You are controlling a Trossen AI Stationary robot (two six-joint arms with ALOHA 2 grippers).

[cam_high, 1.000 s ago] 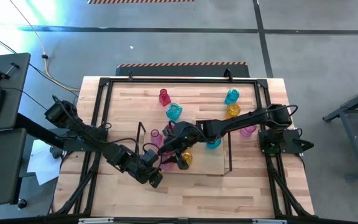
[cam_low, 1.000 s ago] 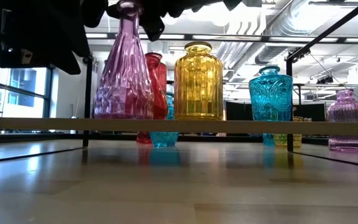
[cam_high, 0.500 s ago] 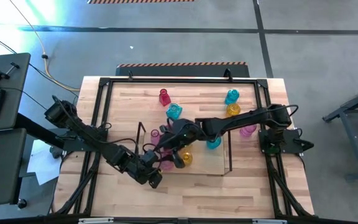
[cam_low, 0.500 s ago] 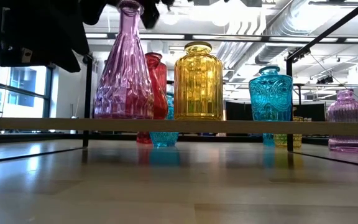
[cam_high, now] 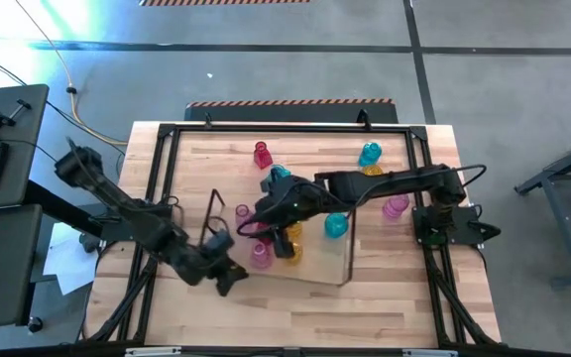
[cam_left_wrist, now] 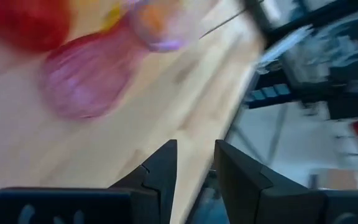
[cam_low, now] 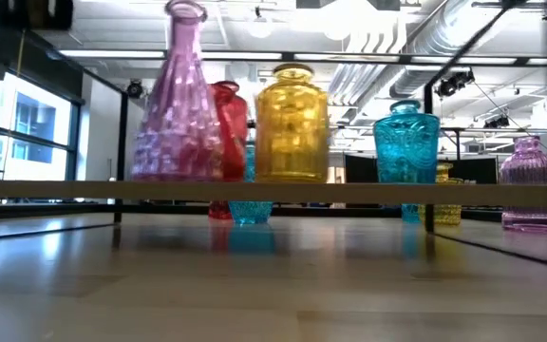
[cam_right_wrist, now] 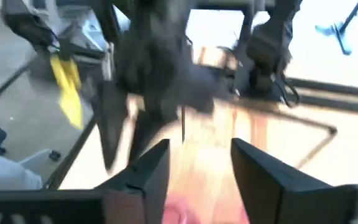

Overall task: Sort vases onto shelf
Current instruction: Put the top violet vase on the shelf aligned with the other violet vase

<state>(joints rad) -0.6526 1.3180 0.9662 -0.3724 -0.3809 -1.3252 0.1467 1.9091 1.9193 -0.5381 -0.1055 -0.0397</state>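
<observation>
Vases on shelf, low view: counting four, standing upright in a row on the shelf (cam_low: 368, 193). These are a tall pink vase (cam_low: 177, 104), a red vase (cam_low: 230, 128) just behind it, a yellow vase (cam_low: 292, 125) and a cyan vase (cam_low: 406, 142).
Vases off shelf: standing on the table (cam_high: 404, 297). These include a red one (cam_high: 262, 154), a cyan one (cam_high: 369, 154), a yellow one (cam_high: 372, 172) partly under the right arm, a pink one (cam_high: 396, 206) and a cyan one (cam_high: 279, 175).
Count by colour: telling apart three cyan, three pink, three yellow and two red. Cannot tell whether more are hiding under the right arm.
Shelf count: one, lying mid-table with a dark upright frame at each short end.
Left gripper (cam_high: 222, 279): hovering near the table's front left, just off the shelf's left end. Fingers standing slightly apart, gripping nothing.
Right gripper (cam_right_wrist: 197, 168): reaching over the shelf's left part. Fingers standing apart, gripping nothing, with a pink blur showing low between them.
Change, shelf: now lying turned and shifted leftward, compared with a second ago.
Change, left gripper: rising higher above the table, with little sideways movement.
Change, right gripper: no longer surrounding the tall pink vase's neck in the low view.
</observation>
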